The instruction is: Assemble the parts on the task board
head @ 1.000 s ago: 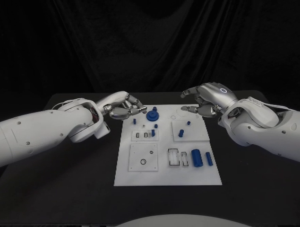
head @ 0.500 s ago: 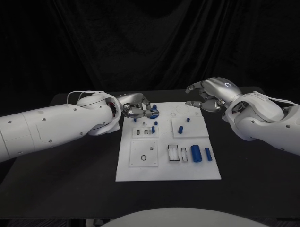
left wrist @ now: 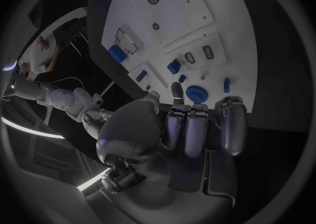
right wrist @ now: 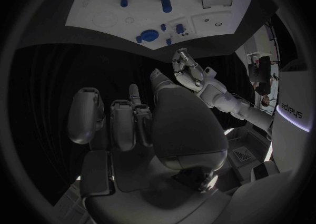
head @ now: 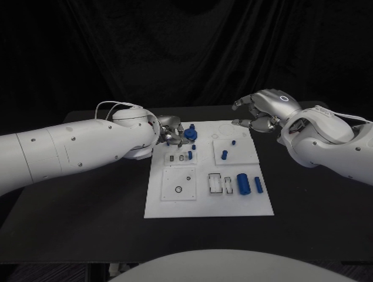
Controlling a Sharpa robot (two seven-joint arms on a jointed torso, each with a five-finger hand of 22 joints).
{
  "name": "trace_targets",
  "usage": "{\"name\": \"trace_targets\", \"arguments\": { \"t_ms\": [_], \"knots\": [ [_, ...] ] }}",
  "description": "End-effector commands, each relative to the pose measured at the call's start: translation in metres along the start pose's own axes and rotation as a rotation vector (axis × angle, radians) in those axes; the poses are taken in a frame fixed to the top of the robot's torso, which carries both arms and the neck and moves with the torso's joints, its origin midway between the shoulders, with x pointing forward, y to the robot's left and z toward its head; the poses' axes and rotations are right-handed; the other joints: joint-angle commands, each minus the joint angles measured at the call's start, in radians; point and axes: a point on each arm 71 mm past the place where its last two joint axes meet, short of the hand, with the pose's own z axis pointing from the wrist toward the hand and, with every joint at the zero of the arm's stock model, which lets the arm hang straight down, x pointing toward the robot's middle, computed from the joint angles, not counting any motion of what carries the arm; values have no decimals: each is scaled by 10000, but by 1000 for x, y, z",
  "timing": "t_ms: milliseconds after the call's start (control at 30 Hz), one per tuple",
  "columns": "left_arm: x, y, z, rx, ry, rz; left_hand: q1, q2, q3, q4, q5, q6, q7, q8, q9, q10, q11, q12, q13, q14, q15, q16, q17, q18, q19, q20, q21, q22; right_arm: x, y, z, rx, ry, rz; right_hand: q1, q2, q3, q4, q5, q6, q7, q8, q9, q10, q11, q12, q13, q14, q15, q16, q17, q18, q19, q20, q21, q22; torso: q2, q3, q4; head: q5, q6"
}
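Reaching in over the far left corner of the task board [head: 174, 207], left hand [head: 172, 136] low at the board's edge, fingers [left wrist: 197, 129] curled forward toward the round blue part [head: 190, 134]; contact with it, can't tell. From the left wrist view, same blue part [left wrist: 196, 94] sitting just past the fingertips, nothing seen clamped between them, so grip state unclear. Hovering off the far right corner of the board, right hand [head: 262, 114], fingers loosely curled and apart, holding nothing in the head view; from the right wrist view, fingers [right wrist: 121, 124] hanging free over the black table [head: 101, 223]. Lying flat in the middle of the table, white board, raised rectangular panels across it. Standing near the far edge, small blue pegs [head: 224, 155]; lying near the right edge, a thick blue cylinder [head: 245, 184] with a slimmer blue pin [head: 258, 183] beside it.
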Motion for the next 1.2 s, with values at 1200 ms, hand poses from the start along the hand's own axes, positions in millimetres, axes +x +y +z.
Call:
{"name": "trace_targets", "arguments": {
  "t_ms": [1200],
  "knots": [
    [1, -19, 23, -741, 489, 508, 9, 35, -125, -114, 230, 430, -57, -871, 319, 1056, -145, 34, 2628, 1056, -163, 17, 2629, -100, 21, -124, -160, 460, 4, -1, 0, 161, 228, -27, -13, 114, -12, -29, 89, 137, 21, 68, -19, 315, 2, -114, 2060, 659, 1, -72, 1587, 68, 37, -14, -119, 1718, 15, 6, 24, 164, -205]
  ]
}}
